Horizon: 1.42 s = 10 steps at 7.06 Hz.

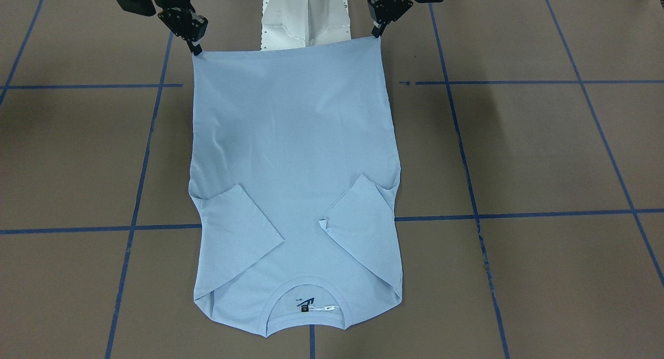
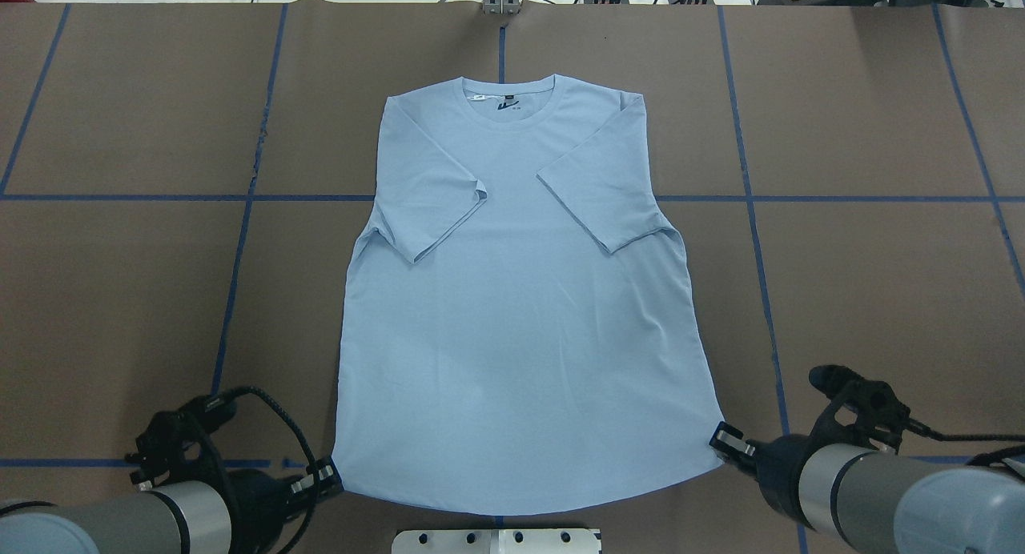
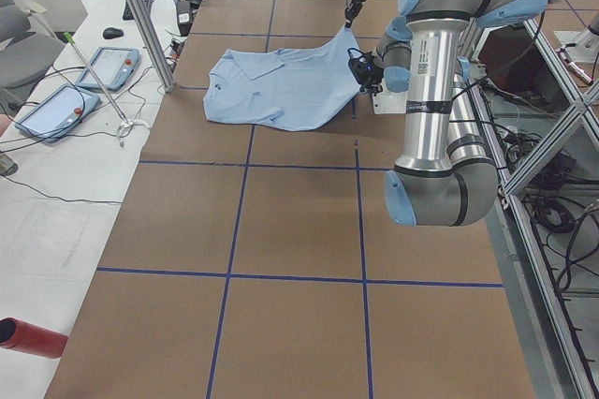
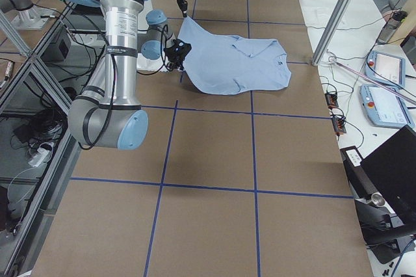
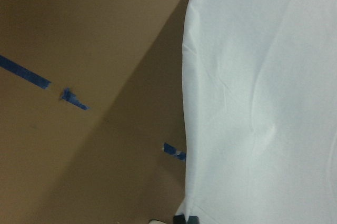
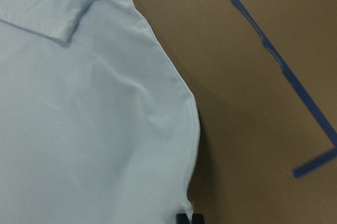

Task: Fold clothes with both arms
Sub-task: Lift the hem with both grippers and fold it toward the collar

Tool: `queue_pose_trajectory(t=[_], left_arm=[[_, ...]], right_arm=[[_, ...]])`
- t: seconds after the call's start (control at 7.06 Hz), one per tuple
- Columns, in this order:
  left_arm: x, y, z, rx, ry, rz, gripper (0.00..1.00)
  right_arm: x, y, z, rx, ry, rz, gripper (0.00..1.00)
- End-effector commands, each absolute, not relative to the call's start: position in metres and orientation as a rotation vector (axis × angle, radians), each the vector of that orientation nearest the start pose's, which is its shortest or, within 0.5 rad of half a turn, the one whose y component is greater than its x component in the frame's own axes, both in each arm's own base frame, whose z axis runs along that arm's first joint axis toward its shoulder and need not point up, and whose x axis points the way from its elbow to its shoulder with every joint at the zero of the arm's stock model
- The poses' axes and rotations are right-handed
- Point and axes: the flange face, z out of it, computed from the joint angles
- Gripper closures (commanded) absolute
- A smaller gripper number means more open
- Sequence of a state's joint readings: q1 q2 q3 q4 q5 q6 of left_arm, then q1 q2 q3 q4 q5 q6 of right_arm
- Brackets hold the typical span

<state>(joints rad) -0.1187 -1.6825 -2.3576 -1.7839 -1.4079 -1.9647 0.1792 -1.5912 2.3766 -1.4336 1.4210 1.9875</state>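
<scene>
The table [image 1: 544, 151] is topped with brown board, marked into large squares by blue tape [image 1: 519, 82]. Along one long side runs a white bench [image 3: 56, 221] with two pendants [image 3: 54, 110] and loose cables, behind a slanted aluminium post [image 3: 140, 15]. A grey chair [image 3: 19, 43] stands by the bench.

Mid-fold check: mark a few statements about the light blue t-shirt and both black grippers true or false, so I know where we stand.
1. Both sleeves of the light blue short-sleeved t-shirt are folded inward onto its body. True.
2. The left gripper holds a sleeve. False: it pinches a hem corner.
3. The right gripper pinches the other hem corner. True.
4. The collar lies nearest the white pedestal base. False: the hem is nearest the base, and the collar is at the far end.
</scene>
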Motion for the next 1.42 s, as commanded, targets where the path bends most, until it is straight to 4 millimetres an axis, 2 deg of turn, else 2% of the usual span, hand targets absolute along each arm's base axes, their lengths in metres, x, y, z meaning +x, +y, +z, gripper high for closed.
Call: queue_pose_trajectory(t=[0.0, 0.14, 0.28, 0.43, 0.57, 0.71, 0.85, 1.13, 1.28], left_arm=[[0.436, -0.328, 0.222, 0.245, 1.079, -0.569, 1.0], [0.45, -0.396, 0.238, 0.322, 0.995, -0.571, 1.0], [0.436, -0.449, 0.248, 0.405, 0.952, -0.567, 1.0], [0.426, -0.485, 0.272, 0.453, 0.92, -0.575, 1.0], [0.425, -0.515, 0.29, 0.486, 0.916, -0.587, 1.0], [0.425, -0.544, 0.298, 0.513, 0.898, -0.593, 1.0], [0.439, -0.567, 0.301, 0.52, 0.895, -0.604, 1.0], [0.472, -0.597, 0.314, 0.527, 0.895, -0.607, 1.0], [0.479, -0.603, 0.33, 0.527, 0.892, -0.608, 1.0]], right_arm=[[-0.417, -0.353, 0.271, 0.193, -0.902, 0.656, 1.0], [-0.436, -0.423, 0.283, 0.247, -0.818, 0.573, 1.0], [-0.441, -0.472, 0.298, 0.279, -0.746, 0.568, 1.0], [-0.444, -0.511, 0.306, 0.294, -0.695, 0.577, 1.0], [-0.453, -0.549, 0.309, 0.302, -0.646, 0.562, 1.0], [-0.461, -0.587, 0.312, 0.293, -0.674, 0.583, 1.0], [-0.462, -0.609, 0.331, 0.302, -0.717, 0.596, 1.0], [-0.475, -0.646, 0.329, 0.303, -0.699, 0.602, 1.0], [-0.481, -0.66, 0.322, 0.308, -0.684, 0.587, 1.0]])
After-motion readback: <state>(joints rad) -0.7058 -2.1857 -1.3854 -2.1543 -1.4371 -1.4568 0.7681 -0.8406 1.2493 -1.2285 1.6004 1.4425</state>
